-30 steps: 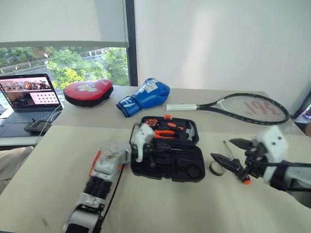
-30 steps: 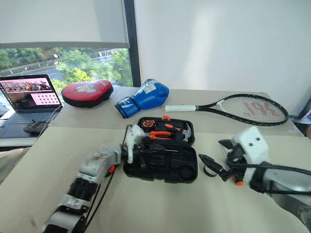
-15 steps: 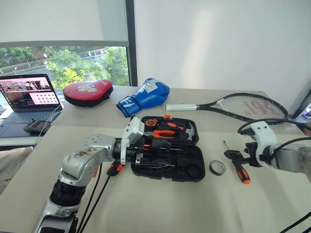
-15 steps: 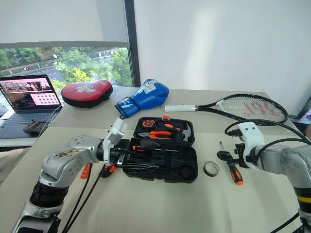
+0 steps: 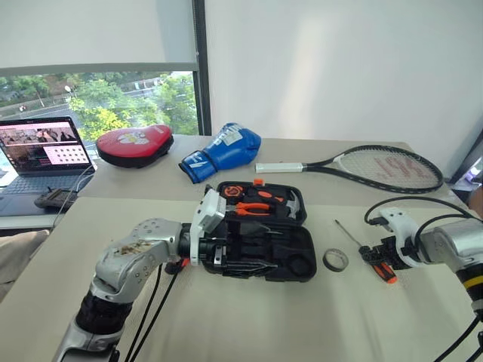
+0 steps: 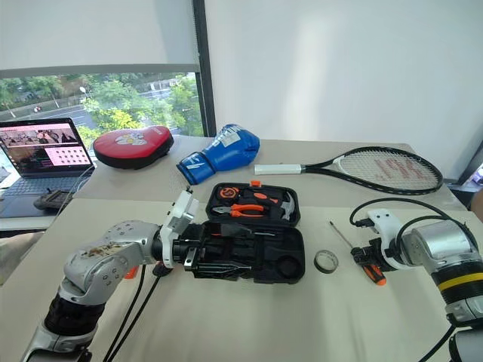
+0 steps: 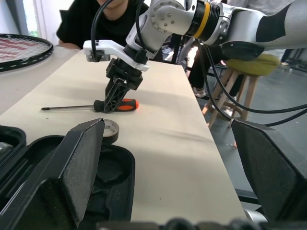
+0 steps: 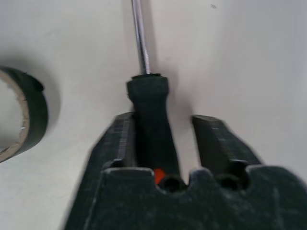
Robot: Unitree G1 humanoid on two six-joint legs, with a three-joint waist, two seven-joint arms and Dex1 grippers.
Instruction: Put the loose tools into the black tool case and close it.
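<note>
The black tool case lies open mid-table, with pliers and a hammer in its lid. My left gripper stands wide open at the case's left end, holding nothing. To the right of the case lie a small dark tape roll and an orange-and-black screwdriver. My right gripper points down astride its handle: one finger touches it, and a narrow gap remains at the other. Another orange-and-black tool lies half hidden under my left forearm.
At the back lie a tennis racket, a blue boxing glove and a red pad. A laptop stands at the far left. A person in black sits beyond the table's right end, near stools.
My right gripper has come down onto the screwdriver and closed in around its handle. My left gripper has opened wide and drawn back from over the case to its left end.
</note>
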